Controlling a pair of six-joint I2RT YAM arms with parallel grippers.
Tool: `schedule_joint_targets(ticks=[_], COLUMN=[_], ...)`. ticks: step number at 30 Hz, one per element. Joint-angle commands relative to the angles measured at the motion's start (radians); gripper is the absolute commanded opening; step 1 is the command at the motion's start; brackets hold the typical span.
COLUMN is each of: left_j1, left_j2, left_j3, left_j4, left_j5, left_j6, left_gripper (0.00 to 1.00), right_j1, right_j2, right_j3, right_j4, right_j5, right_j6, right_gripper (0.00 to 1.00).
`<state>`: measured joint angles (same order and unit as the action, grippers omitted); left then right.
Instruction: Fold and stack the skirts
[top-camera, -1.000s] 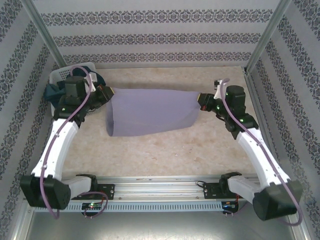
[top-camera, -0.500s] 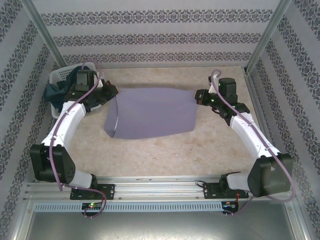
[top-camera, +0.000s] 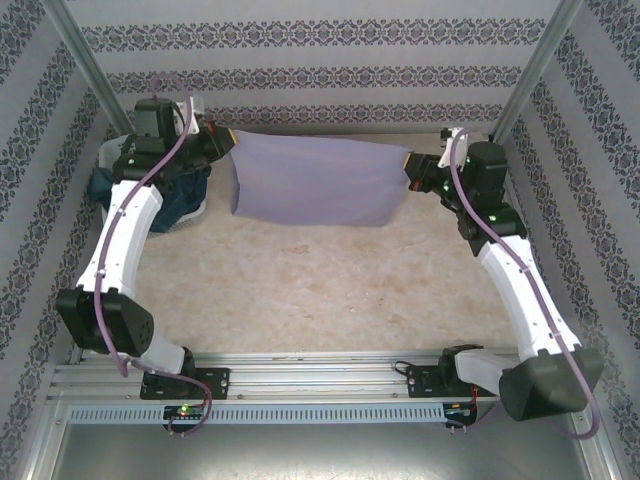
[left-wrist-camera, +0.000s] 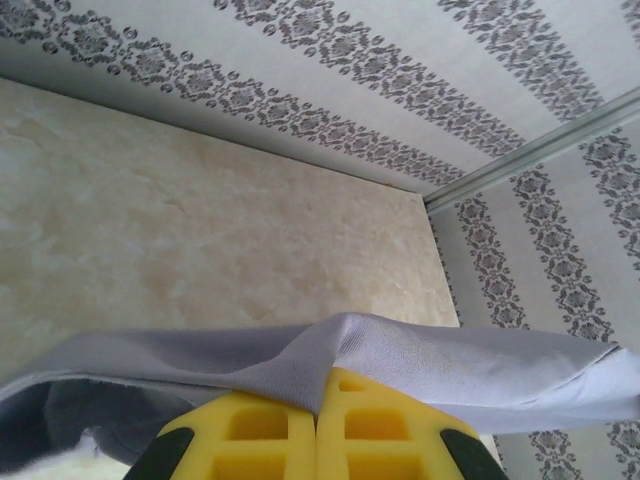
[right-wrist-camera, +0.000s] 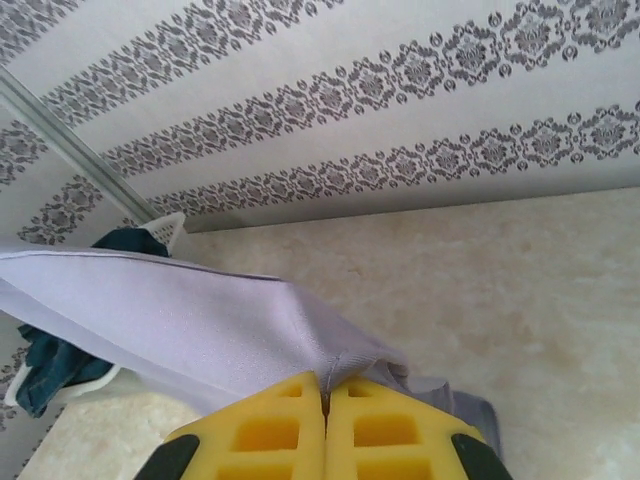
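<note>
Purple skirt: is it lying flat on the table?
No, the left gripper and right gripper hold the skirt up by its ends, hanging between them.

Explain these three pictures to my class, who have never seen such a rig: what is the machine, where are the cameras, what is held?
Two robot arms are bolted at the near edge of a table. The wide picture looks down from above and behind; the other two come from a camera on each wrist. The left gripper and right gripper are each shut on one end of a lavender skirt, stretching it above the table. At far left, a dark teal skirt spills from a white basket.
</note>
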<state>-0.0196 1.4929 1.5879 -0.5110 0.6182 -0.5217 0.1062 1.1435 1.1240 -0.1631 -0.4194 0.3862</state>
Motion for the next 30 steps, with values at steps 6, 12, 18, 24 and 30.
schedule_joint_targets(ticks=[6,12,18,24,30], left_j1=[-0.004,-0.006,-0.006,-0.006,-0.006], left_j2=[-0.287,-0.322,-0.279,-0.269,-0.305], left_j3=[-0.505,-0.941,-1.049,-1.1,-1.138], left_j4=[0.026,0.294,0.313,0.364,0.33], left_j5=[0.085,0.09,0.098,0.146,0.109], left_j6=[0.005,-0.169,-0.186,-0.19,-0.195], left_gripper=[0.1,0.1,0.2,0.52,0.67], right_j1=[0.01,0.112,0.168,0.165,0.163], right_j2=[-0.285,-0.359,-0.373,-0.324,-0.223], right_j3=[-0.439,-0.744,-0.849,-0.844,-0.786], right_j4=[-0.001,0.01,-0.037,0.015,-0.079], right_j5=[-0.095,-0.032,-0.004,-0.041,0.098], right_j6=[0.02,0.155,0.267,0.298,0.303], right_gripper=[0.0,0.0,0.22,0.55,0.63])
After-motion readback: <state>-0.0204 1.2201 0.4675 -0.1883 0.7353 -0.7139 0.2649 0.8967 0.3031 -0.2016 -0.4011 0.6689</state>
